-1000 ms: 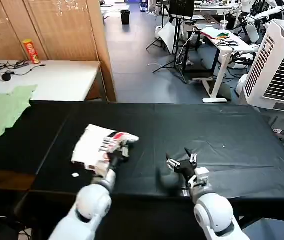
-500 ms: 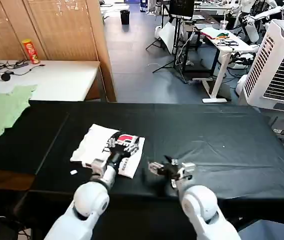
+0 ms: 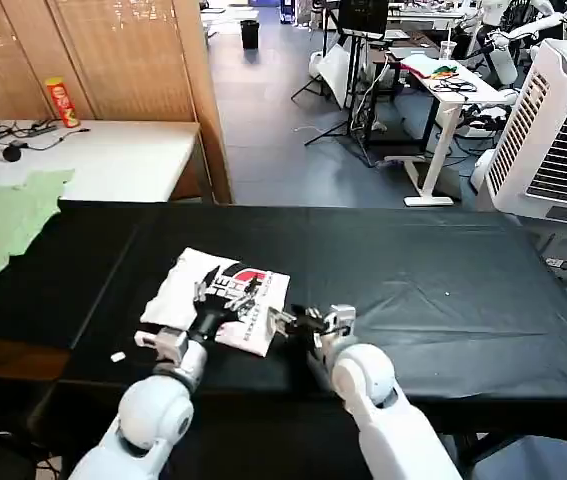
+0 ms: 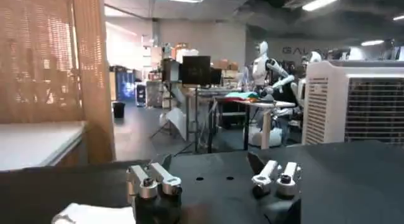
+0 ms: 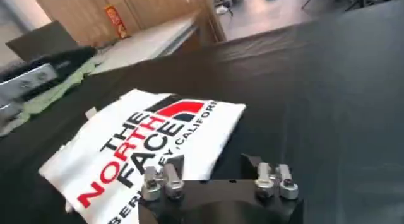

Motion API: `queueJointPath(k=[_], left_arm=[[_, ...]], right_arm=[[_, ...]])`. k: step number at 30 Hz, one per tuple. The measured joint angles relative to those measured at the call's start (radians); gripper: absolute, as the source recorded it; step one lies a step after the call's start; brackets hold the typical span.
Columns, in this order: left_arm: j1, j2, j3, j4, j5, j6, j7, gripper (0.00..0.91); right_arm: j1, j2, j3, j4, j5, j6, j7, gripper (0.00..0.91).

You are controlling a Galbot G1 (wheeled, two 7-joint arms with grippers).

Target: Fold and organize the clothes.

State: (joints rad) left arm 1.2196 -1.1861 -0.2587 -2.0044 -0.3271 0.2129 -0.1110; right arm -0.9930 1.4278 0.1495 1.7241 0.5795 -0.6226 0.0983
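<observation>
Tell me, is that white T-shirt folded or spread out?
Folded. The T-shirt lies as a compact rectangle on the black table, print facing up, no sleeves showing.

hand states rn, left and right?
Left hand: open, over the folded T-shirt, holding nothing.
Right hand: open, empty, beside the shirt's edge.

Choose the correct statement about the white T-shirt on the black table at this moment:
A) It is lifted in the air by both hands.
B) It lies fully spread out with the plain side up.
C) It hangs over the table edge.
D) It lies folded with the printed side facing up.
D: the T-shirt rests flat on the black table as a compact fold, and its red-and-black "THE NORTH FACE" print faces up in the right wrist view.
</observation>
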Motion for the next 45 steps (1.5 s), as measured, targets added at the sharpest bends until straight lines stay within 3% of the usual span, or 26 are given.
queueJointPath(k=[2, 15, 16, 17, 22, 28, 32, 37, 45], left_arm=[[0.010, 0.007, -0.008, -0.006, -0.003, -0.004, 0.000, 0.878], [0.070, 0.021, -0.062, -0.007, -0.001, -0.037, 0.001, 0.878], [0.074, 0.023, -0.067, -0.007, -0.001, -0.039, 0.002, 0.878], [0.078, 0.025, -0.072, -0.005, -0.001, -0.042, 0.002, 0.878], [0.095, 0.031, -0.087, -0.002, -0.006, -0.043, 0.000, 0.878], [0.135, 0.048, -0.103, 0.006, -0.036, -0.095, -0.026, 0.878], [0.163, 0.056, -0.102, -0.001, -0.047, -0.084, -0.071, 0.878], [0.212, 0.078, -0.112, -0.042, -0.073, -0.050, -0.097, 0.878], [0.327, 0.110, -0.151, -0.140, -0.106, -0.015, -0.187, 0.878]], right_arm=[[0.006, 0.003, 0.000, -0.013, 0.000, 0.002, -0.003, 0.078], [0.076, -0.065, 0.074, -0.060, -0.026, 0.008, -0.023, 0.068], [0.077, -0.074, 0.082, -0.058, -0.030, 0.006, -0.022, 0.107], [0.076, -0.085, 0.085, -0.054, -0.031, 0.000, -0.020, 0.878], [0.045, -0.120, 0.084, -0.004, -0.092, 0.017, -0.025, 0.878], [-0.063, -0.172, 0.110, 0.115, -0.242, 0.166, -0.064, 0.878], [-0.175, -0.206, 0.131, 0.206, -0.320, 0.253, -0.050, 0.878], [-0.353, -0.217, 0.176, 0.315, -0.384, 0.411, -0.008, 0.878], [-0.623, -0.198, 0.258, 0.449, -0.427, 0.505, 0.046, 0.878]])
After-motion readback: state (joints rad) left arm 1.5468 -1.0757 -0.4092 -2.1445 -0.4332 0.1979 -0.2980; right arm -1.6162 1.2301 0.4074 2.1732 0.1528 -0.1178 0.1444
